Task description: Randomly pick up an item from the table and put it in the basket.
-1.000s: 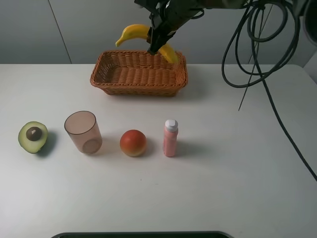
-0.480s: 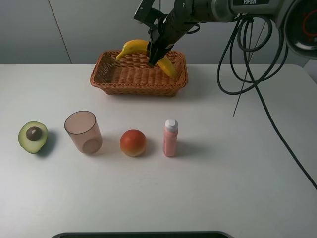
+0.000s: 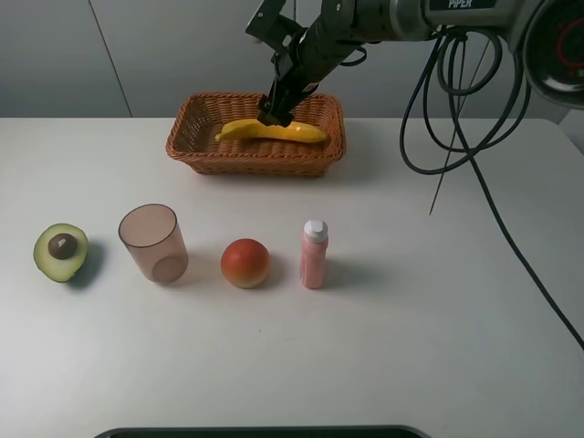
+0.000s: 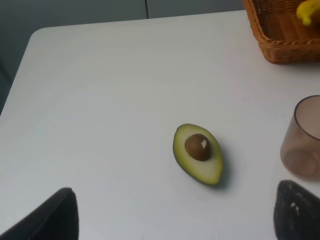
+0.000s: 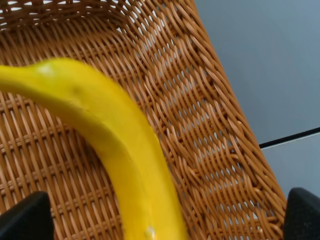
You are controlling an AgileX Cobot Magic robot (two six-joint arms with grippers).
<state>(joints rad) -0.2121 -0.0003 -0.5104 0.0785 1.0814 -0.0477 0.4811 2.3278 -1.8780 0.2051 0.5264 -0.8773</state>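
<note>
The yellow banana lies flat inside the brown wicker basket at the back of the white table. My right gripper is just above the banana's middle, open, its fingertips wide apart on either side. In the right wrist view the banana rests on the basket floor between my open right gripper. My left gripper is open and empty over the table's left side; that view also shows a basket corner and the banana tip.
In a row across the table's front half stand an avocado half, a clear brownish cup, a round red-orange fruit and a pink bottle. Black cables hang at the right.
The right gripper has lowered the banana from above the basket's back rim into the basket and opened. The banana now lies flat on the basket floor.
</note>
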